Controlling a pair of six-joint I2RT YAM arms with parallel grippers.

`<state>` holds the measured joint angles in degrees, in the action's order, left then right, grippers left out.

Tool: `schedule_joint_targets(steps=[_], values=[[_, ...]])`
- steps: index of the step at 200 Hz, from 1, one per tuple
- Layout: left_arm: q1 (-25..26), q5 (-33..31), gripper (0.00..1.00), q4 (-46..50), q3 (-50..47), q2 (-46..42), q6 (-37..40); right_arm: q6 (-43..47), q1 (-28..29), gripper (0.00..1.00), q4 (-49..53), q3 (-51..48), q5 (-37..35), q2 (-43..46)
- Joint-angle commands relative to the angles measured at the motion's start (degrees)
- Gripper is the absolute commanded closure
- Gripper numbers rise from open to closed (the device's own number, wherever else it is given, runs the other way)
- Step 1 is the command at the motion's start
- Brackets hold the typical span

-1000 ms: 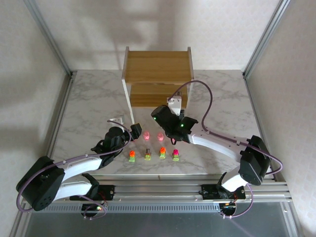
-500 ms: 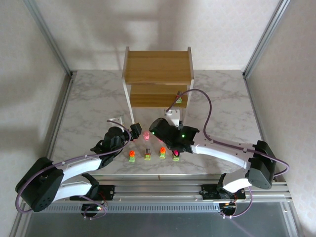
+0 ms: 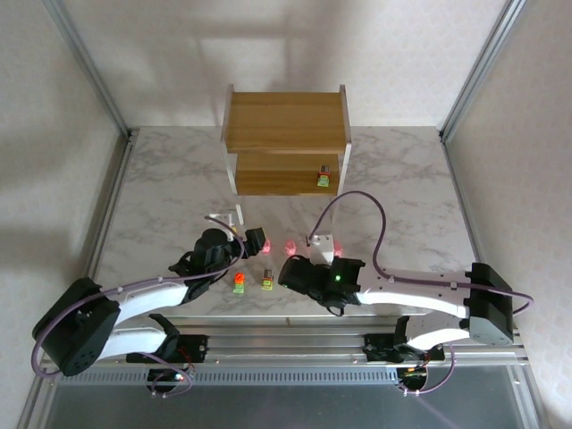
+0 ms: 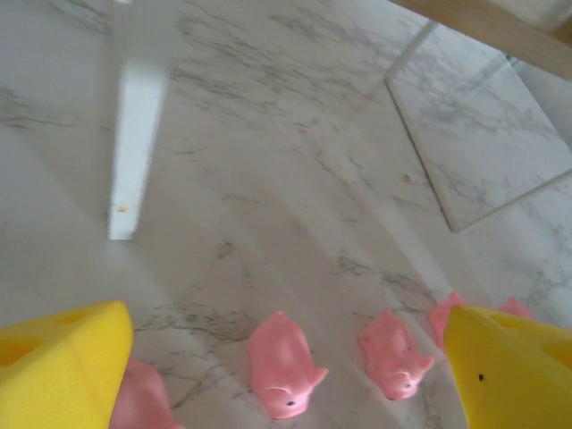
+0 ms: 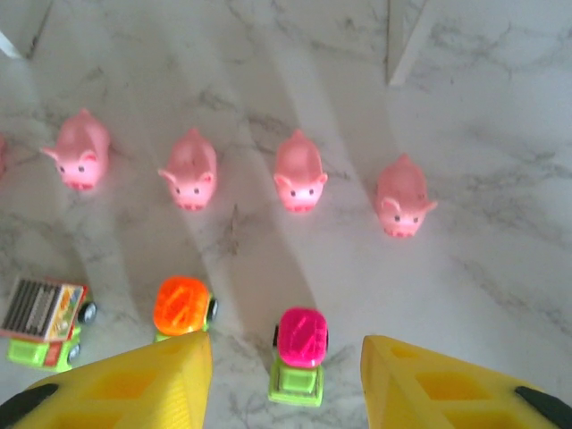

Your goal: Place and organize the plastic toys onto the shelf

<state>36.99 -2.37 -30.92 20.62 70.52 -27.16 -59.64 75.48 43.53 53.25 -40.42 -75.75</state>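
Magenta-topped truck [image 5: 300,353] at bottom centre, inside spread right hand [image 5: 286,347], untouched. Lower straight, pinch sides, avoid orange-topped truck [image 5: 182,307] at left. Left hand [image 4: 288,322] spread, empty.

One truck [image 3: 323,178] sits on the low board of the shelf [image 3: 286,121], at its right end, and on the table [image 3: 161,197] in front of the shelf the pigs [image 5: 299,170] stand side by side in a row, with the other trucks [image 5: 299,353] in a row farther from the shelf.
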Motion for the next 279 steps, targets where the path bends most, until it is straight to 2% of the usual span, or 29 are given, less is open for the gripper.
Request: schedule_joint_targets(steps=[1,63,109,153,176,279], values=[[1.82,1.52,0.11,1.04,3.20,2.04,2.91,-4.96,1.77,0.52,3.04,-2.28,1.87,0.95],[8.07,-3.19,0.13,5.85,8.06,6.41,7.20,-8.43,3.53,0.52,0.33,-7.63,6.67,-0.35],[10.23,-3.08,0.13,6.98,7.18,7.25,7.23,-8.05,3.62,0.50,-4.17,-10.26,8.17,-2.13],[11.15,-4.54,0.12,10.55,3.71,0.51,6.35,-6.84,2.93,0.49,-7.16,-10.32,7.90,-5.22],[11.35,-5.61,0.12,8.99,0.49,-2.45,5.99,-5.90,1.94,0.50,-8.60,-10.28,7.98,-6.76],[11.43,-5.98,0.12,7.19,2.32,1.28,7.05,-2.79,-2.54,0.51,-13.40,-12.41,8.57,-8.76]])
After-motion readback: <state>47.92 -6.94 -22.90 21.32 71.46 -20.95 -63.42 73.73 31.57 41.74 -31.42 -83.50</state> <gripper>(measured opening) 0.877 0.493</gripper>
